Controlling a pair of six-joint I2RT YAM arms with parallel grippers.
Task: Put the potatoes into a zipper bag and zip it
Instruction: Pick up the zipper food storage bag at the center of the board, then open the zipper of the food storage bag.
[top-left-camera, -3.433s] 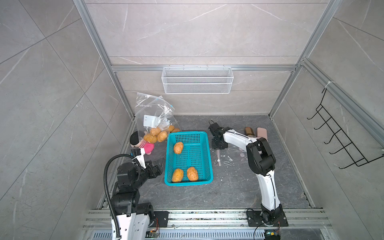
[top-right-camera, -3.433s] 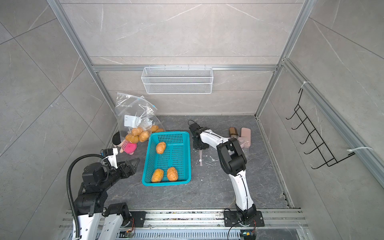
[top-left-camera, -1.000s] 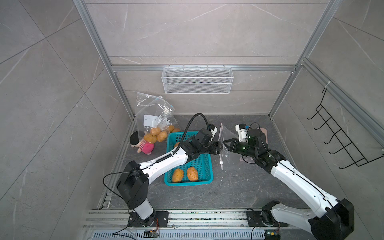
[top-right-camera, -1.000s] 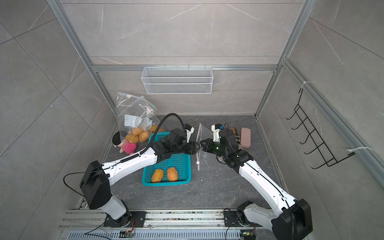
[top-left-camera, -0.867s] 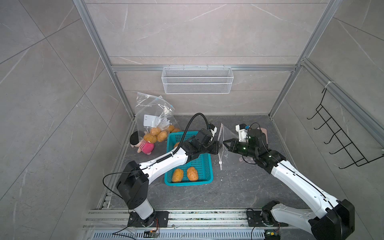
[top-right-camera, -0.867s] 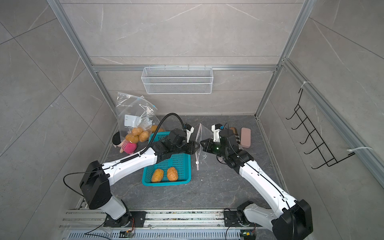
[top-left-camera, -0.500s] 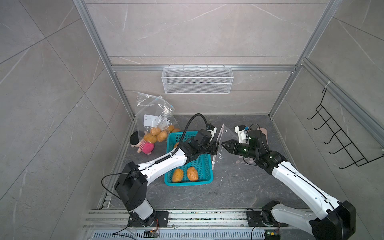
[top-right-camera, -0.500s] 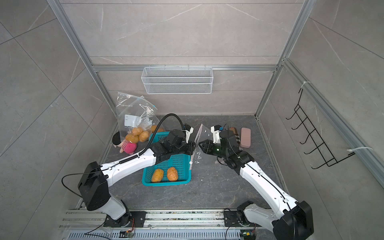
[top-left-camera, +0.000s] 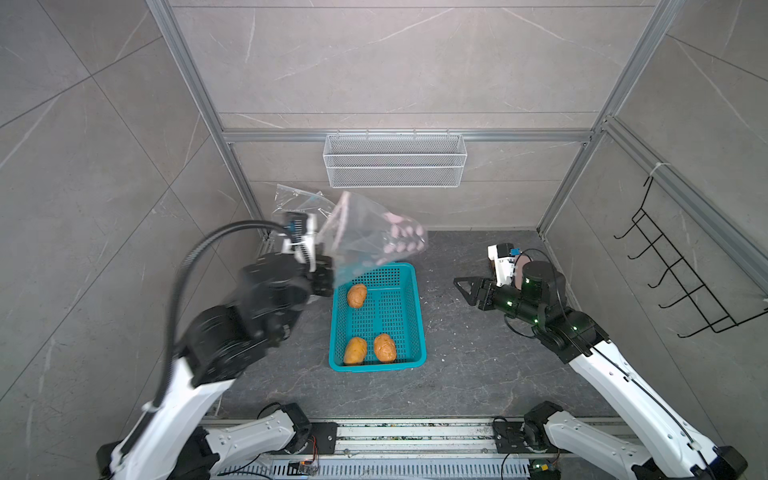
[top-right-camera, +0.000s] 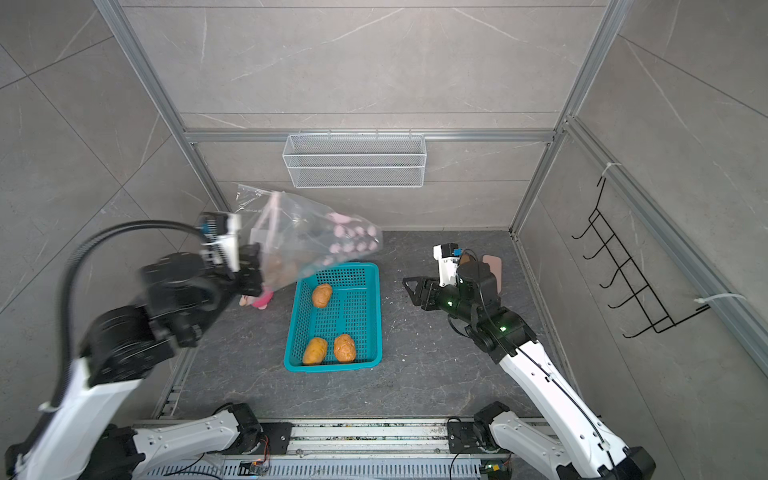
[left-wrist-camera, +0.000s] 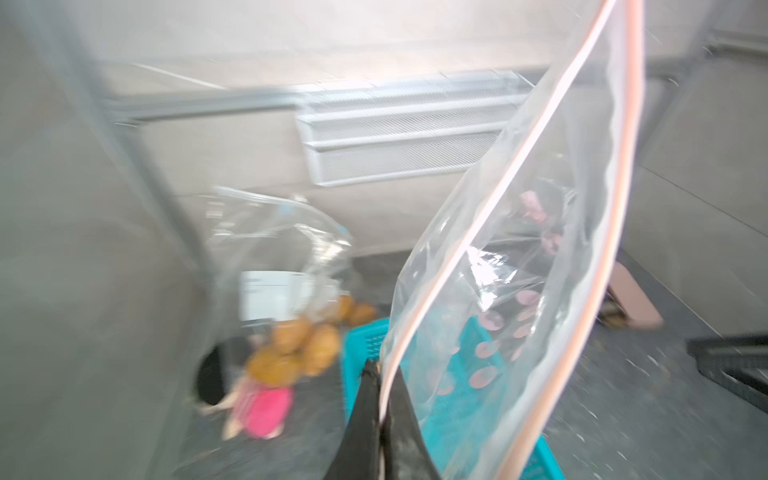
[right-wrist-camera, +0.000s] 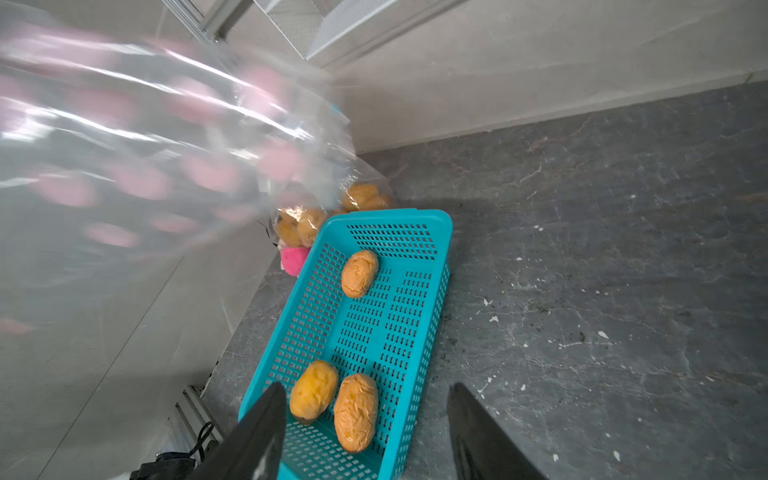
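**Bag Aloft, Nothing Packed Yet**

My left gripper (left-wrist-camera: 380, 370) was clamped on the rim of the empty zipper bag (top-left-camera: 365, 237), whose mouth gaped unzipped. My right gripper (top-left-camera: 467, 289) stood open, holding nothing. Three potatoes (top-left-camera: 356, 296) lay in the teal basket (top-left-camera: 409, 291) between my grippers, with more in a second clear bag (left-wrist-camera: 274, 232) ahead of my left. All the packing and zipping was left to do.

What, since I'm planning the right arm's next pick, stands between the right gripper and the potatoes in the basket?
Nothing visible. The open right gripper faces the uncovered potatoes in the teal basket. The zipper bag, pinched by the left gripper, hangs above the basket's far corner.
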